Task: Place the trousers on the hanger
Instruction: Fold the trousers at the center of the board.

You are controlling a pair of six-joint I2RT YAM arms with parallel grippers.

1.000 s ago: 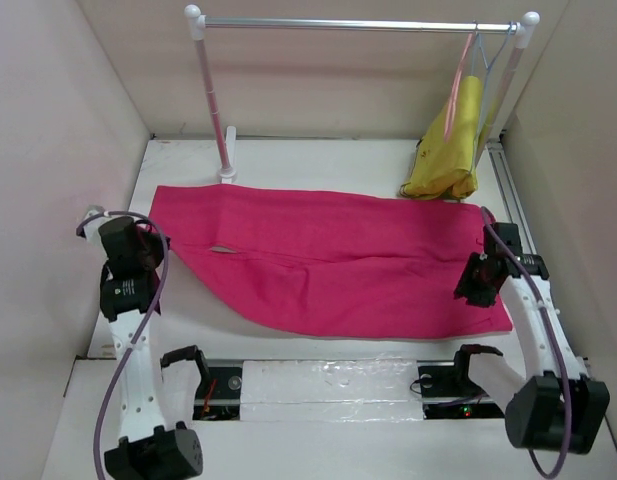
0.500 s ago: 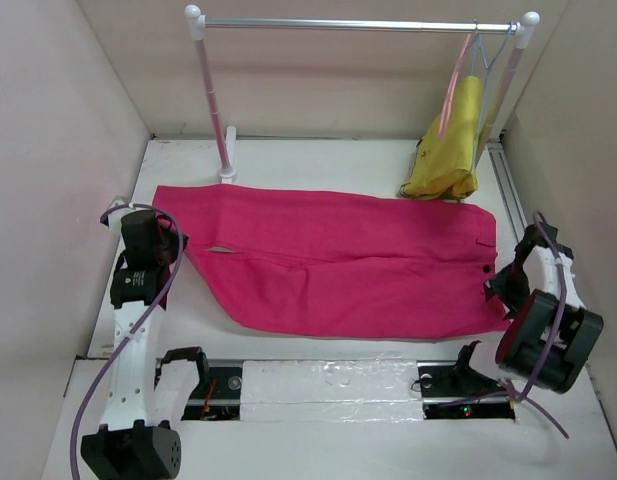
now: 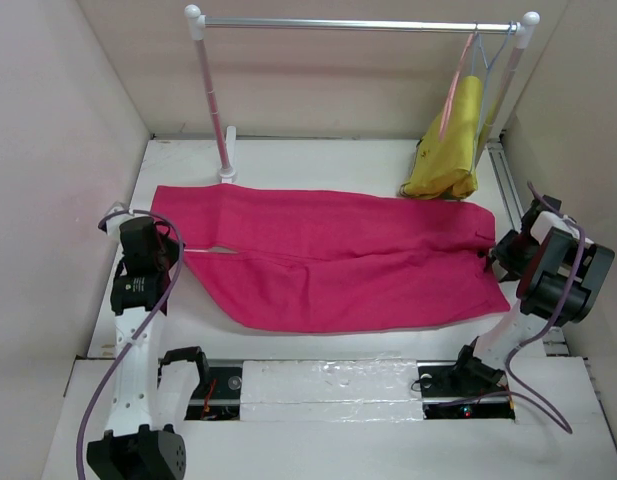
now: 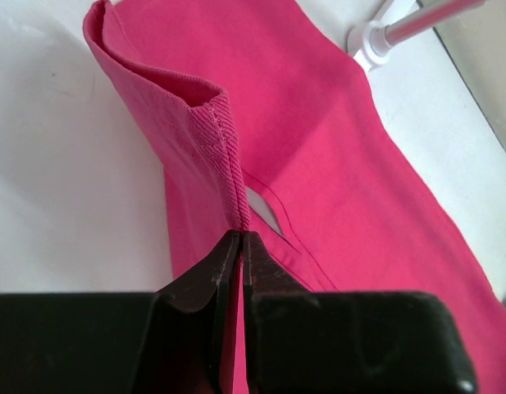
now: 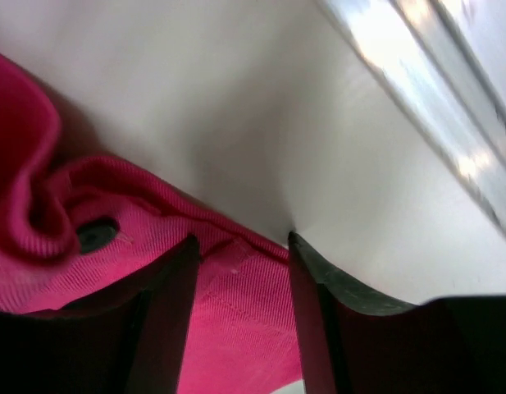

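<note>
The magenta trousers [image 3: 328,262] lie spread across the table, legs to the left and waist to the right. My left gripper [image 3: 176,252] is shut on the hem of a trouser leg [image 4: 228,148], which folds up from the pinch of that left gripper [image 4: 240,236]. At the waist end my right gripper [image 3: 494,256] is open. In its wrist view the right gripper [image 5: 242,240] has the waistband edge [image 5: 236,312] lying between its spread fingers, with a dark button [image 5: 97,235] to the left. The salmon-pink hanger [image 3: 456,85] hangs on the rail at the back right.
A white clothes rack [image 3: 213,95] stands at the back, its foot [image 4: 369,39] showing in the left wrist view. A mustard-yellow garment [image 3: 450,150] hangs from a pale blue-grey hanger [image 3: 495,58] beside the pink one. A metal track [image 5: 437,78] runs along the table's right edge.
My right arm swung out to the right and its gripper moved from the trousers' lower right corner up to the waistband edge. The cloth's right side shifted. The left gripper stayed shut on the hem.
</note>
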